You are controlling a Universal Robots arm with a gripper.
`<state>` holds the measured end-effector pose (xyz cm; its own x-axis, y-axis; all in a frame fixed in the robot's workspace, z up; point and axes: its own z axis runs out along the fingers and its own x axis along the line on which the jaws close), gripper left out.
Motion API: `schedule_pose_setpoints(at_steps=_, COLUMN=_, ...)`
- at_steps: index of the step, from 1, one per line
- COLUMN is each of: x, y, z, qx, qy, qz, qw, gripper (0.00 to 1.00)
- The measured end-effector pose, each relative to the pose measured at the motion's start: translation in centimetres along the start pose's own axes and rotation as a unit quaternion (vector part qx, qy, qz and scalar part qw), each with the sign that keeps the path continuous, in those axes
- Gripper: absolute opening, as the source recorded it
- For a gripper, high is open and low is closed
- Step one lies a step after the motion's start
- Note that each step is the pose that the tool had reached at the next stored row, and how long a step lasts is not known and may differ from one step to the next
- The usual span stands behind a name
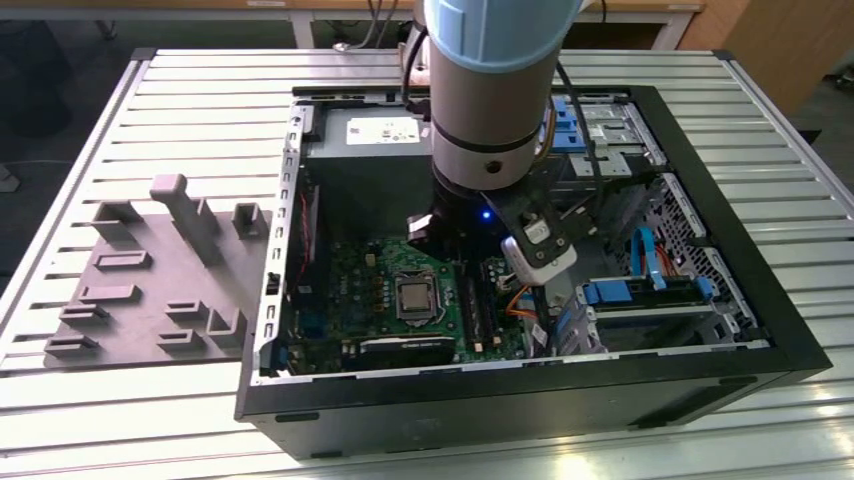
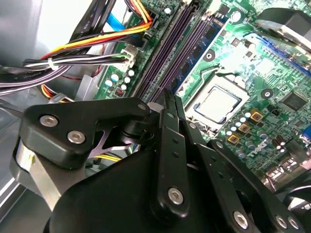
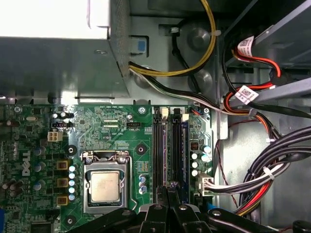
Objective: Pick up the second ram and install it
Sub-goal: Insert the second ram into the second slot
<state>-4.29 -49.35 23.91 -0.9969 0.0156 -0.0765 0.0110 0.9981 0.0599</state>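
My gripper (image 2: 165, 94) (image 3: 169, 187) hangs inside the open computer case (image 1: 534, 405), just above the motherboard. Its two black fingers are pressed together at the tips, and I see no stick between them. The tips sit over one end of the long ridged memory slots (image 3: 167, 150) (image 2: 170, 53), between the processor (image 3: 105, 186) (image 2: 218, 102) and the cable bundle. A bluish strip (image 3: 184, 150) lies along the slot nearest the cables. I cannot pick out the second ram apart from the slots. In the exterior view the arm (image 1: 487, 100) covers the fingers.
A grey plastic fixture (image 1: 147, 290) with blocks and posts lies on the slatted table at the exterior view's left. Bundled cables (image 3: 272, 170) (image 2: 73, 58) run close beside the slots. The power supply (image 3: 58, 53) and drive bays (image 1: 641, 290) crowd the case.
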Motion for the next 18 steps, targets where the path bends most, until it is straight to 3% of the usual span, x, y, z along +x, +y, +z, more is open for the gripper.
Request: schedule_pose_setpoints(at_steps=18, x=-0.16, y=0.11, z=0.91, qx=-0.0023, qy=0.0002, qz=-0.003, qw=1.0, gripper=0.12)
